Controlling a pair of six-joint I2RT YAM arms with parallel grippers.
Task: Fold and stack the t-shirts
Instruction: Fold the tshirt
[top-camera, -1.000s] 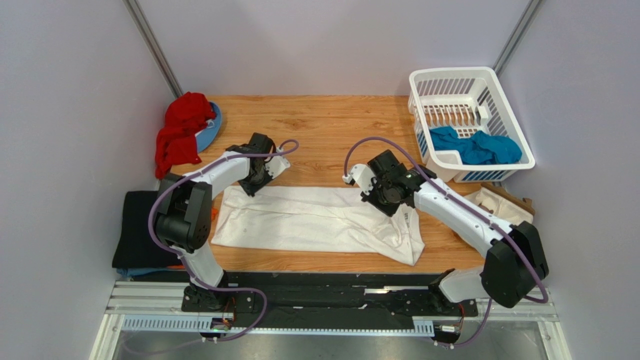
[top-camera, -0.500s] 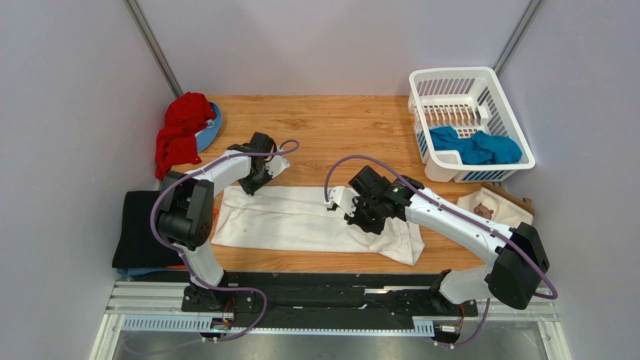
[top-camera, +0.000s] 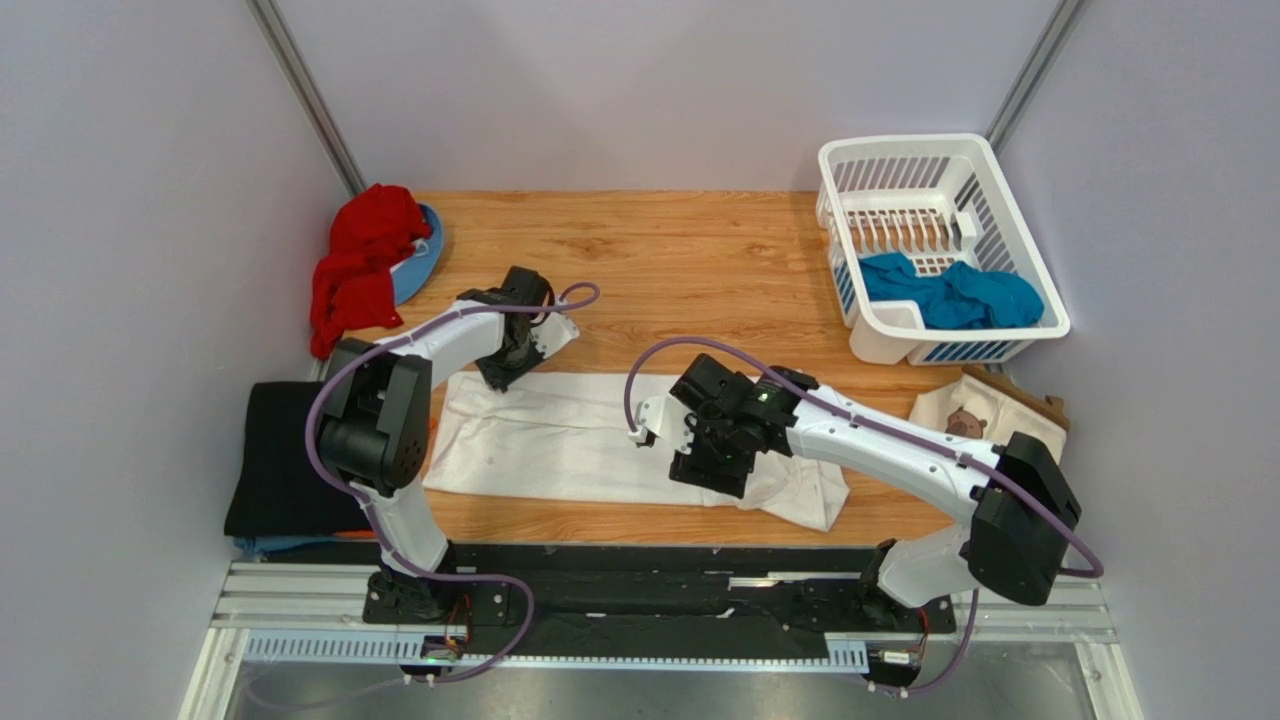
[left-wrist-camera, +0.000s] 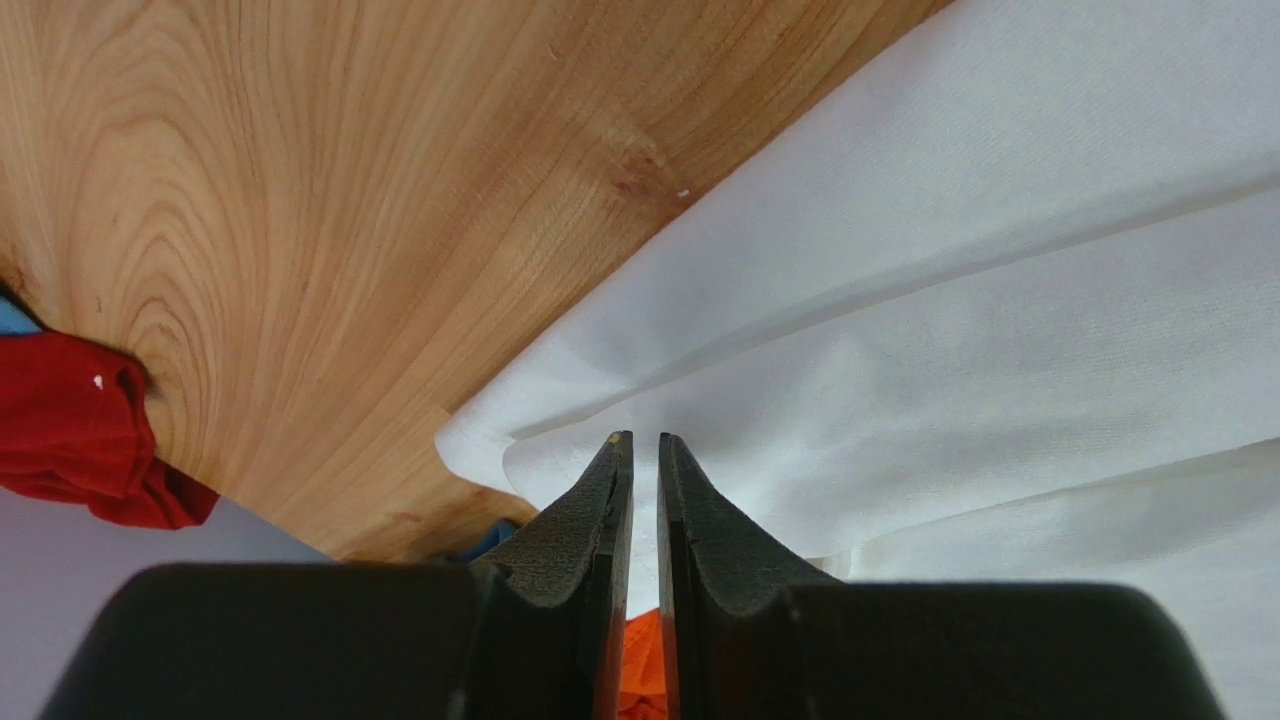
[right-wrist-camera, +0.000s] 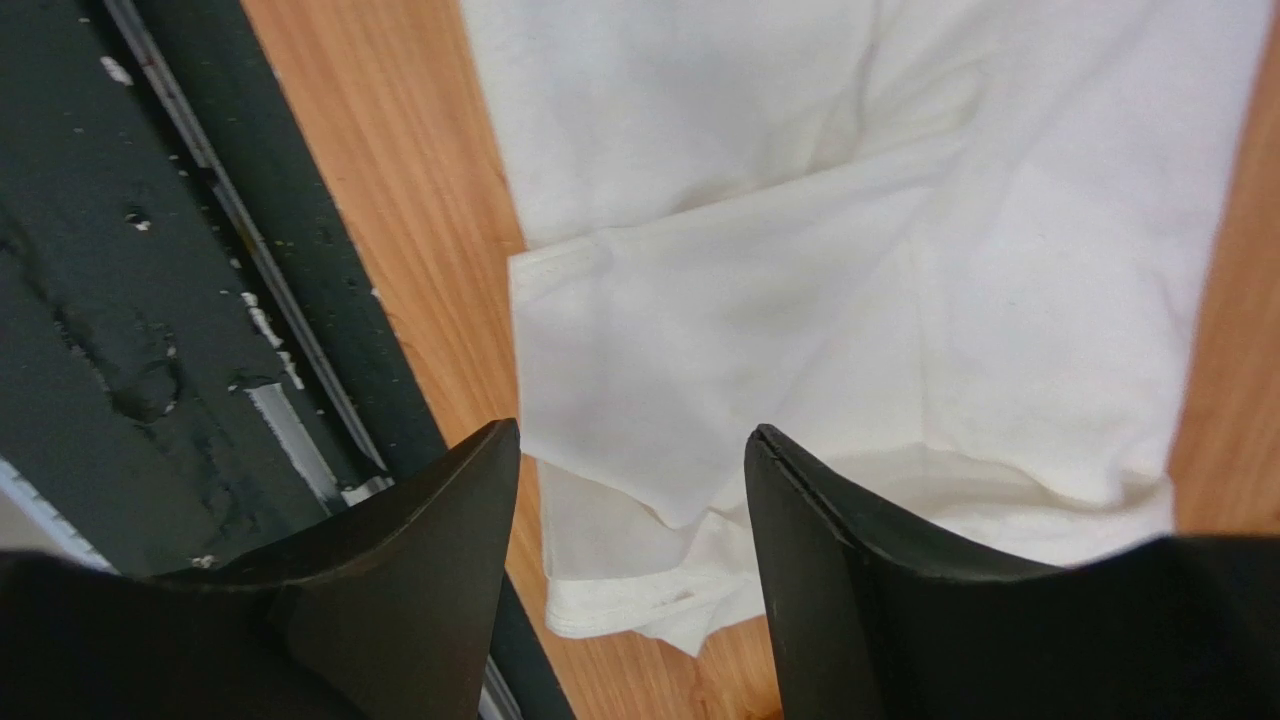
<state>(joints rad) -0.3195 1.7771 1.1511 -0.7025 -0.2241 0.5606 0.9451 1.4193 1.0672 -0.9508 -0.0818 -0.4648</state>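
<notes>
A white t-shirt (top-camera: 571, 443) lies as a long folded strip across the near half of the table. At its far left corner my left gripper (top-camera: 501, 371) stands with its jaws almost together and empty at the shirt's folded edge (left-wrist-camera: 977, 300). The tips of the left gripper (left-wrist-camera: 643, 438) rest on the cloth. My right gripper (top-camera: 694, 465) hovers open over the shirt's right part. Between the tips of the right gripper (right-wrist-camera: 631, 428) there is only the shirt's near corner (right-wrist-camera: 842, 225) lying below. A teal t-shirt (top-camera: 954, 293) is bunched in the basket. A black t-shirt (top-camera: 278, 458) lies left of the table.
The white plastic basket (top-camera: 902, 146) stands at the far right. A red cloth (top-camera: 361, 263) lies heaped on a blue item (top-camera: 428, 248) at the far left. A cream bag (top-camera: 984, 413) sits at the right edge. Some orange cloth (left-wrist-camera: 646, 660) shows under the left gripper. The black rail (right-wrist-camera: 150, 300) runs along the near edge.
My right gripper has moved nearer and to the left over the shirt, and its jaws have gone from shut to open. The left gripper has stayed at the shirt's corner.
</notes>
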